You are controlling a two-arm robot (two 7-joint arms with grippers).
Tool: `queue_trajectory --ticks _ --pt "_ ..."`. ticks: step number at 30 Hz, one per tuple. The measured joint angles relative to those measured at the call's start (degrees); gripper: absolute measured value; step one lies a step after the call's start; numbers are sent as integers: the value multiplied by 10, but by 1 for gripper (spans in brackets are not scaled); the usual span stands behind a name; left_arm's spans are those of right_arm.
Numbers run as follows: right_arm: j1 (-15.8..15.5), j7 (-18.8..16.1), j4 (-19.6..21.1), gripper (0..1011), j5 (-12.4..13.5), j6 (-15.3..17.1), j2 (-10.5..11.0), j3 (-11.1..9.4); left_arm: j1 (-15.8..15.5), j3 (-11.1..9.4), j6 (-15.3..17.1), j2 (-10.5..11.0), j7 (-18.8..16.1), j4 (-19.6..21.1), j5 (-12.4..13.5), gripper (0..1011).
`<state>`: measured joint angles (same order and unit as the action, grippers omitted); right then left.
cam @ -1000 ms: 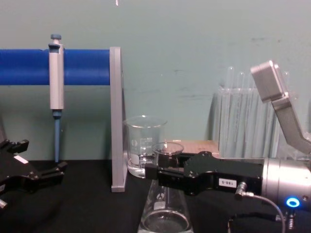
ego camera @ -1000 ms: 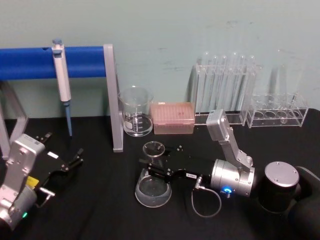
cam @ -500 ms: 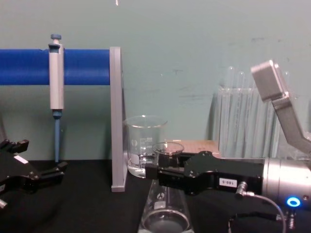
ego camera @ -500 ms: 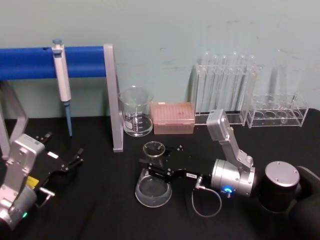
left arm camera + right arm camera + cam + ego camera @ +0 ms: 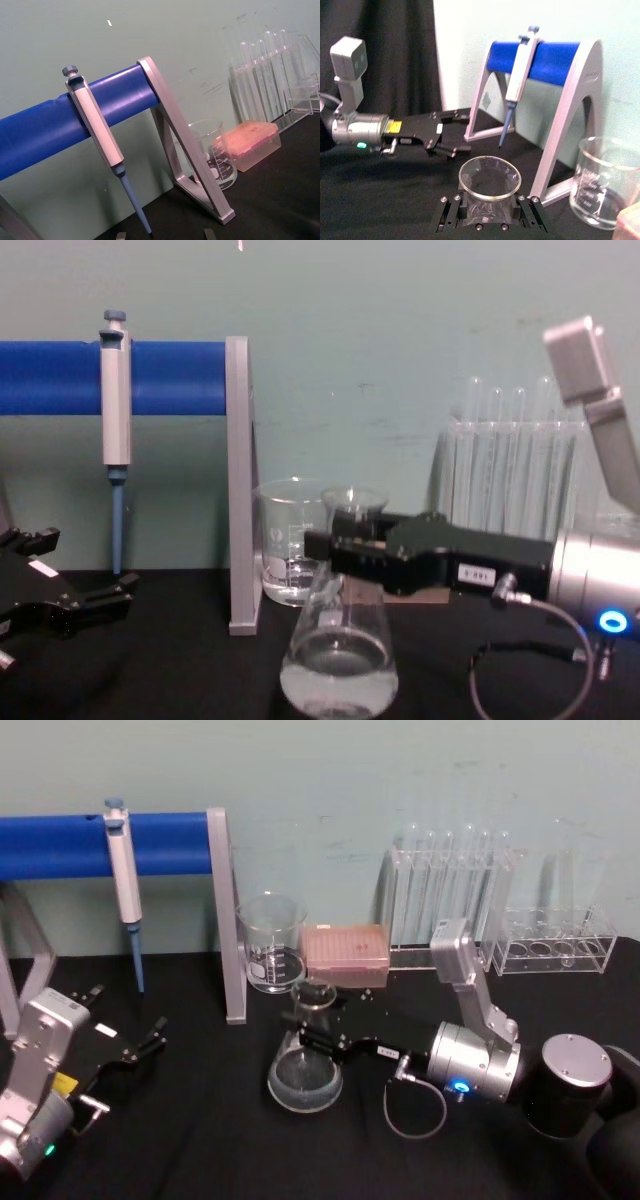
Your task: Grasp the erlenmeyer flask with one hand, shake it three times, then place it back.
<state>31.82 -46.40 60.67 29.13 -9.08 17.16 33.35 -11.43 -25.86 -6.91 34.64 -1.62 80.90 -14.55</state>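
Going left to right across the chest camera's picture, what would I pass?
First the left gripper, fingers open → pipette → grey post → beaker → erlenmeyer flask, neck clamped in the right gripper → test tubes.

The erlenmeyer flask [image 5: 305, 1082] is clear, glossy glass, smooth and catching highlights on its wall. At its neck the right gripper [image 5: 320, 1042] looks like matt black plastic; its wrist [image 5: 472, 1065], behind it, is brushed silver metal. Under the flask the bench [image 5: 200, 1140] is matt black and cloth-like. Behind the flask stand 1 beaker [image 5: 271, 945] of the same shiny glass, a translucent pink plastic box [image 5: 345, 955] and a clear glossy rack [image 5: 555, 955] — plastic, by the look of it.
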Motion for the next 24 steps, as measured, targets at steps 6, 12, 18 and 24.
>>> queue_trajectory --ticks 6,12,18,24 --pt "-12 31 42 450 6 8 9 -13 0 0 0 0 0 0 0 1001" --pt "-26 66 86 450 6 21 17 -25 0 0 0 0 0 0 0 1001" --pt "-37 94 123 450 1 36 26 -32 0 0 0 0 0 0 0 1001" --pt "-43 107 143 450 -3 49 32 -34 0 0 0 0 0 0 0 1001"
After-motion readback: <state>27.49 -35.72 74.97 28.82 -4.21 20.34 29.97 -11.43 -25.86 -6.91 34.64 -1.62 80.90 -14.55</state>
